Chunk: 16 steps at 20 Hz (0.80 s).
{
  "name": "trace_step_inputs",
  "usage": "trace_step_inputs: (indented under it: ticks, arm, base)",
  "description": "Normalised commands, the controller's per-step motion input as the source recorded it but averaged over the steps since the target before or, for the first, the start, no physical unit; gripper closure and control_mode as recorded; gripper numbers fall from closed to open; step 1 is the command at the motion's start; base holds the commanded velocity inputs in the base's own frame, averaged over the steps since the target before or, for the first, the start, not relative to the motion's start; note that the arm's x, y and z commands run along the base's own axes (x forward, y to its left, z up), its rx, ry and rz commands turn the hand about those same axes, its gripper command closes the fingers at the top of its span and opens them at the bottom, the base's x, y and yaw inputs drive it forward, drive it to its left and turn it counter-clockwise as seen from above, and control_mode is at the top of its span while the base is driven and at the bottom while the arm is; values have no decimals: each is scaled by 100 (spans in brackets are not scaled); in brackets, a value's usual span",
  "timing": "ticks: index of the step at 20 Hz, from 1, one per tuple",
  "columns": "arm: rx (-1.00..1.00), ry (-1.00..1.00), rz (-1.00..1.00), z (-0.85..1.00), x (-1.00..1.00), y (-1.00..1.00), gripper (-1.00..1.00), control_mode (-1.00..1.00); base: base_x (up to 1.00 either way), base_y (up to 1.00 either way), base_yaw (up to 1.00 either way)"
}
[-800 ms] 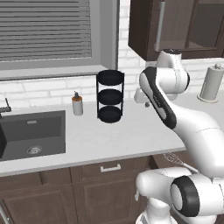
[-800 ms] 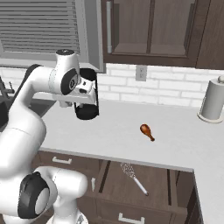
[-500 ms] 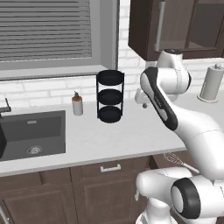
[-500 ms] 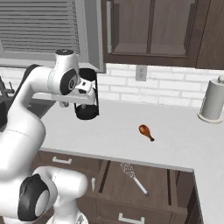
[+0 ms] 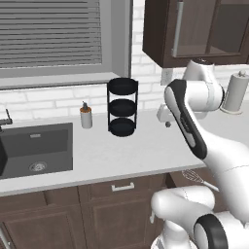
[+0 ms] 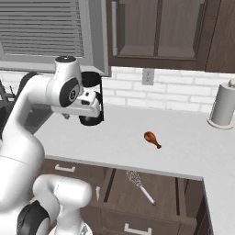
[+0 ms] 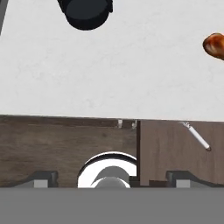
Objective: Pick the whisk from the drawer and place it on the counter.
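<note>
Tool (image 7: 112, 175) jaws stand wide apart with nothing between them, high over the worktop (image 6: 183, 142) near its front edge. Down in the open drawer (image 6: 160, 193) lies the whisk (image 6: 140, 186), flat on the drawer floor, below the tool and off to the arm's right. Its long axis seems to run diagonally, wire head towards the worktop and handle towards the drawer front, though the wires are hard to make out

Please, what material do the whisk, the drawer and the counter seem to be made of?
The whisk looks like bare metal: thin silver wires and a pale shiny handle. The drawer appears to be dark brown wood with a matte finish; faint grain shows in the hand view. The counter seems to be smooth pale stone or a stone-like composite, lightly mottled.
</note>
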Motion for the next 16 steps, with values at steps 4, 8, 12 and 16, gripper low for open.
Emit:
trace_step_inputs:
  ticks: [4,8,12,16]
  arm:
    - [0,0,0,-16,-21,-38,-100,-100]
    - [0,0,0,-22,-3,-52,-100,-100]
    - [0,0,0,-26,0,-59,-100,-100]
    - [0,0,0,-31,0,-67,-100,-100]
  base:
    - [0,0,0]
    - [0,0,0]
    - [0,0,0]
    - [0,0,0]
